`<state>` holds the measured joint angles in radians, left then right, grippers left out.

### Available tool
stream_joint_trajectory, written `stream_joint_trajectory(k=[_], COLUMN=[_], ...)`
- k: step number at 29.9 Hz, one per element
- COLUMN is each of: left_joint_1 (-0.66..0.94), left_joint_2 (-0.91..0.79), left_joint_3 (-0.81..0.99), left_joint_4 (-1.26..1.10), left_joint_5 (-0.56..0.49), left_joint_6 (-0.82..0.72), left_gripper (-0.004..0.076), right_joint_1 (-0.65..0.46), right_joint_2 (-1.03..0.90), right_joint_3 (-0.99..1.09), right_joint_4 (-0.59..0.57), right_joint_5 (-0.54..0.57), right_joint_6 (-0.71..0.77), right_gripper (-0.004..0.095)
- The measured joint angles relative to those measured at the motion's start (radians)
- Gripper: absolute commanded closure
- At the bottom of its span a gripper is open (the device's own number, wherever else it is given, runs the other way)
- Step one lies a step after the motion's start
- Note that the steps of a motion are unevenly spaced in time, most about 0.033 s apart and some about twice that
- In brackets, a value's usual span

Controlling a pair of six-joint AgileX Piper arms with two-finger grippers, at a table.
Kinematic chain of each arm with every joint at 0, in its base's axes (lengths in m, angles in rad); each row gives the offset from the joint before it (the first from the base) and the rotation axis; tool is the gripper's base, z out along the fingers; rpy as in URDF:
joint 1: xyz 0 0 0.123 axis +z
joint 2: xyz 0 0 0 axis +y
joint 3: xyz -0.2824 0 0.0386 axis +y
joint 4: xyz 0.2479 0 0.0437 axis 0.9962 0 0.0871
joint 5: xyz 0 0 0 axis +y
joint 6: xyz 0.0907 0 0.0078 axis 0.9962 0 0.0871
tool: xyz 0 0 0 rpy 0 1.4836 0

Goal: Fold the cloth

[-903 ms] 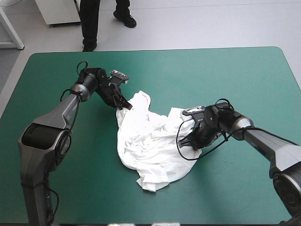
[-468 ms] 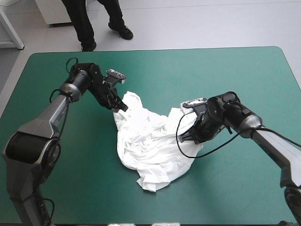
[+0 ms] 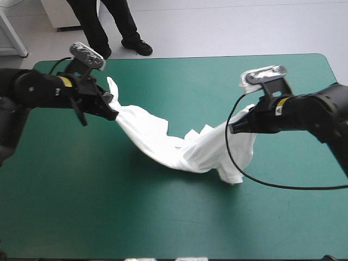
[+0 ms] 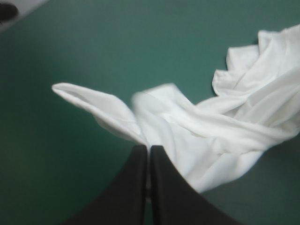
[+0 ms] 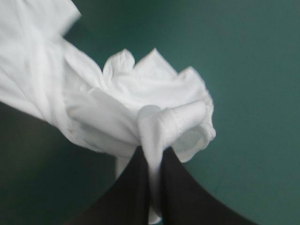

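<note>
The near half of the desk [image 3: 163,223], a wide flat top with a teal-green cover, is bare. Over its centre hangs the white short-sleeved T-shirt of soft fabric [image 3: 182,149], stretched as a loose band from 10 o'clock to 3 o'clock. Its middle sags lowest, and one folded end drops toward 4 o'clock. I cannot tell if this part touches the cover or hangs just above it.

Farther, at 10 o'clock, the left hand [image 3: 112,112], with two broad black curved fingers, is raised above the desk. In its wrist view the fingers are pressed together almost fully, with a thin edge of the fabric pinched between them. At 3 o'clock the right hand [image 3: 235,129], of the same kind, is raised too, and its fingers clamp a thick rolled hem, perhaps a sleeve.

I think both hands hold the T-shirt high and well apart so that its weight pulls the creases out. It is not yet flat, so the folding itself has not begun.
</note>
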<state>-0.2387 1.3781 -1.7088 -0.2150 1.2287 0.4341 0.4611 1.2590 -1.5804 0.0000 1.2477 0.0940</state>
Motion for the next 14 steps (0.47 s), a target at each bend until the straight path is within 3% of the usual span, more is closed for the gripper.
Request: stream_joint_trajectory(k=[8, 14], left_joint_1=[0.000, 0.000], left_joint_2=[-0.298, -0.405], left_joint_3=[-0.138, -0.303], left_joint_4=[-0.003, -0.006], left_joint_5=[-0.126, -0.222], left_joint_6=[0.001, 0.001], left_gripper=[0.0734, 0.0734], right_joint_1=[0.000, 0.000], right_joint_2=[-0.083, -0.086], right_joint_3=[-0.357, -0.587], right_joint_4=[-0.033, -0.024], right_joint_5=[0.001, 0.001], right_joint_6=[0.030, 0.030], right_gripper=[0.0921, 0.0921])
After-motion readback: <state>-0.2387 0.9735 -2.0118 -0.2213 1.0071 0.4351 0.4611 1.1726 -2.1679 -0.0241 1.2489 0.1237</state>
